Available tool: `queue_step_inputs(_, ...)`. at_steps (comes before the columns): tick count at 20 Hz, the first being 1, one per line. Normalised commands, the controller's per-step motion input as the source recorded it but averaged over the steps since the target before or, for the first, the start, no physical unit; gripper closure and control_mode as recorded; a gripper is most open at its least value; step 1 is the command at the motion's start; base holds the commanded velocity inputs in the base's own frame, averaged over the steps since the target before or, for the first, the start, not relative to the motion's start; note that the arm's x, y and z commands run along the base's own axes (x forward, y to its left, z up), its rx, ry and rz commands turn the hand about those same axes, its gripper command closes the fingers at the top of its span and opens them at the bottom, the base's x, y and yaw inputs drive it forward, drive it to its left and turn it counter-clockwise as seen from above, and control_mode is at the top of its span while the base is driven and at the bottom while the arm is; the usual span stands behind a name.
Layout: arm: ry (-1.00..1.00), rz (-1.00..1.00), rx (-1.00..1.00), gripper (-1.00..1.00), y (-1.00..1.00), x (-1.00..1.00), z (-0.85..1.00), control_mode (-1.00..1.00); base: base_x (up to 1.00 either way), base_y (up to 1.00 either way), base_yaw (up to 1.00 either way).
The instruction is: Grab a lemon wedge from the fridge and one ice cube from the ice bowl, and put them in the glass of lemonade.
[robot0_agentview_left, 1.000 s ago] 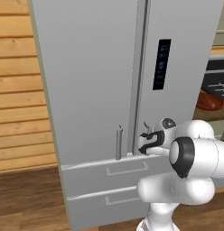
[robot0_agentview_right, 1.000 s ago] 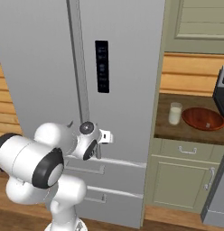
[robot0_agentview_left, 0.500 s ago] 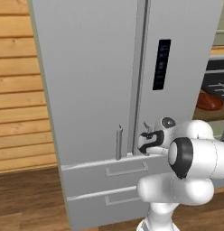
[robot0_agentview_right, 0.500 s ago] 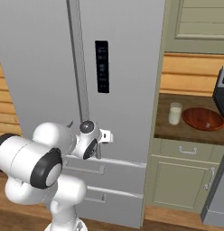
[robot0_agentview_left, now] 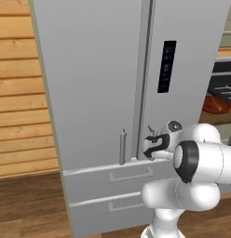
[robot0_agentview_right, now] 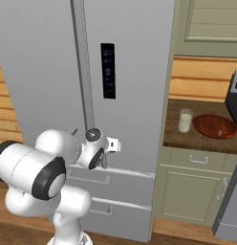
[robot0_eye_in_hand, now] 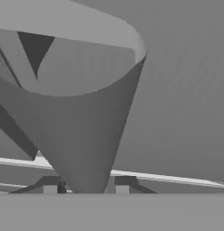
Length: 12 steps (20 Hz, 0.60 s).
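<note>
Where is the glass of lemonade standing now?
In the right base view, the glass of lemonade stands on the counter right of the fridge, beside the ice bowl.

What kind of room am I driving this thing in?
A home kitchen, it seems: a tall silver fridge with doors shut, beige cabinets beside it, and a counter with a glass and a wooden bowl on it.
</note>
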Motion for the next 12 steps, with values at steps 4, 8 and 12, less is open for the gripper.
queue_step_inputs(4,-0.02,-0.07,0.02,1.0,-0.78,-0.13,0.0,-1.0,0.0,0.0,0.0)
queue_step_inputs(8,-0.02,-0.12,0.07,1.0,-0.87,-0.31,0.0,-1.0,0.0,0.0,0.0)
queue_step_inputs(12,-0.01,-0.13,0.13,1.0,-0.92,-0.66,0.14,-1.0,0.0,0.0,0.0)
